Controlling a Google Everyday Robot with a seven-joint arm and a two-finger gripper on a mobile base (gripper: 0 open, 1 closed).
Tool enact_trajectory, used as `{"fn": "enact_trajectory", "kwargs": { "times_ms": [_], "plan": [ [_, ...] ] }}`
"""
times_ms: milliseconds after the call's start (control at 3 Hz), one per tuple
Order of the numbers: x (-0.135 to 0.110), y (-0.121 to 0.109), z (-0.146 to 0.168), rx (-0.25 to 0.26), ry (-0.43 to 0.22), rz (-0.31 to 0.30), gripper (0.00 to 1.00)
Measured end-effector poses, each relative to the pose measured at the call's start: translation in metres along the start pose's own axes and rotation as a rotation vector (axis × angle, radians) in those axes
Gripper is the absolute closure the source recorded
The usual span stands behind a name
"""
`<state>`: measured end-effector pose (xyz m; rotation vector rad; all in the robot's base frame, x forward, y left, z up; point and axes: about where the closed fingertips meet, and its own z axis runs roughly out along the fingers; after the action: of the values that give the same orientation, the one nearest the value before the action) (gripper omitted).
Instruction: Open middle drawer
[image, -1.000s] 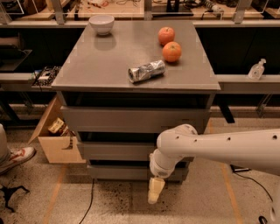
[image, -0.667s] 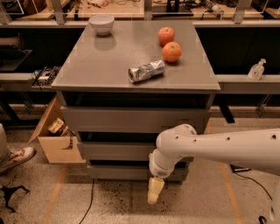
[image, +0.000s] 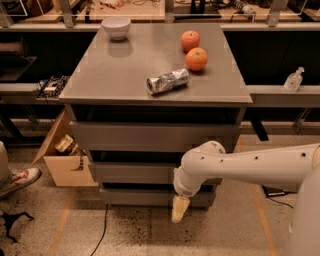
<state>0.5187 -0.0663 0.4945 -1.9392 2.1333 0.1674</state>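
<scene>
A grey cabinet stands in the middle of the camera view with three stacked drawers. The middle drawer (image: 131, 173) has a plain flat grey front of medium height and is closed, with a dark gap above it. A taller-fronted drawer (image: 150, 136) sits above it and the shortest-fronted drawer (image: 135, 196) below it. My gripper (image: 179, 210) hangs pointing down at the end of the white arm (image: 250, 164). It is in front of the lowest drawer's right part, just below the middle drawer's front, and touches nothing that I can see.
On the cabinet top (image: 115, 75) lie a white bowl (image: 116, 27), two orange fruits (image: 190, 40) (image: 197, 59) and a crushed can (image: 168, 81). A cardboard box (image: 65, 161) stands on the floor at the left. A shoe (image: 17, 179) is at the far left. A sanitizer bottle (image: 293, 80) stands on the right shelf.
</scene>
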Motion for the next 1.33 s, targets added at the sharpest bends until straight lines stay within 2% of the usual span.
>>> {"fn": "enact_trajectory", "kwargs": {
  "times_ms": [333,1000,1333],
  "plan": [
    [0.0,-0.025,0.019,0.056,0.007,0.0,0.0],
    [-0.019,-0.07,0.044,0.182,-0.018,-0.019,0.0],
    [-0.03,-0.09,0.053,0.228,-0.029,-0.028,0.0]
  ]
}}
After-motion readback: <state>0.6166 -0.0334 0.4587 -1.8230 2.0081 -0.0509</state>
